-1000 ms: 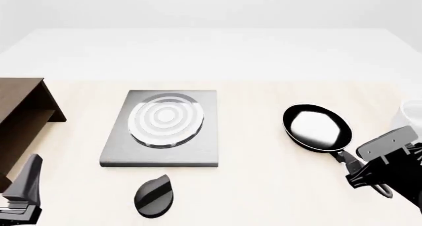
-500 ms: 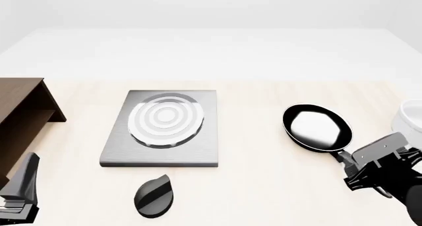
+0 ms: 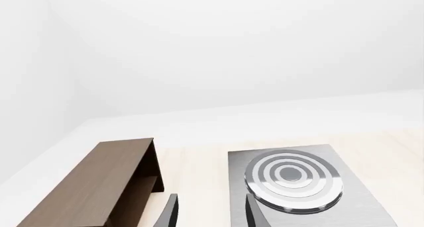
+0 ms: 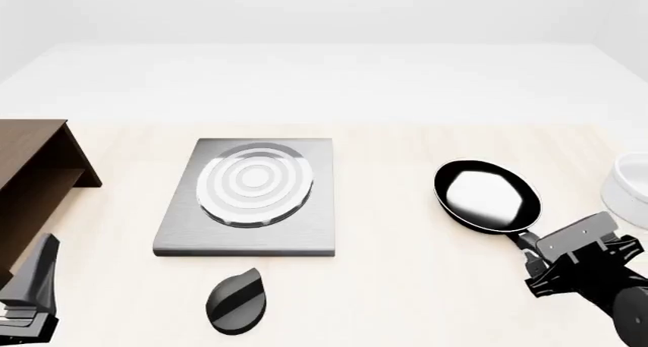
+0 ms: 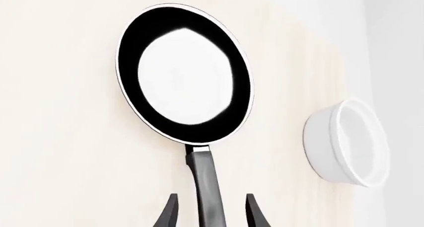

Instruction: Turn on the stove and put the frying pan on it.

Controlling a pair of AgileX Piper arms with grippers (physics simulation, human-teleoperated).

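The stove is a grey slab with silver-white burner rings; it also shows in the left wrist view. Its black oval knob lies apart, in front of it. The frying pan sits on the table to the right, handle pointing toward my right gripper. In the right wrist view the pan lies ahead, and the open right gripper straddles the handle without touching it. My left gripper is open and empty at the near left; it also shows in the left wrist view.
A brown wooden shelf stands at the left edge, close to the left gripper, and shows in the left wrist view. A white bowl sits at the right edge beside the pan, and shows in the right wrist view.
My right gripper has come down and slightly left, closer around the pan's handle. The pan, stove, knob and left arm have not visibly moved.
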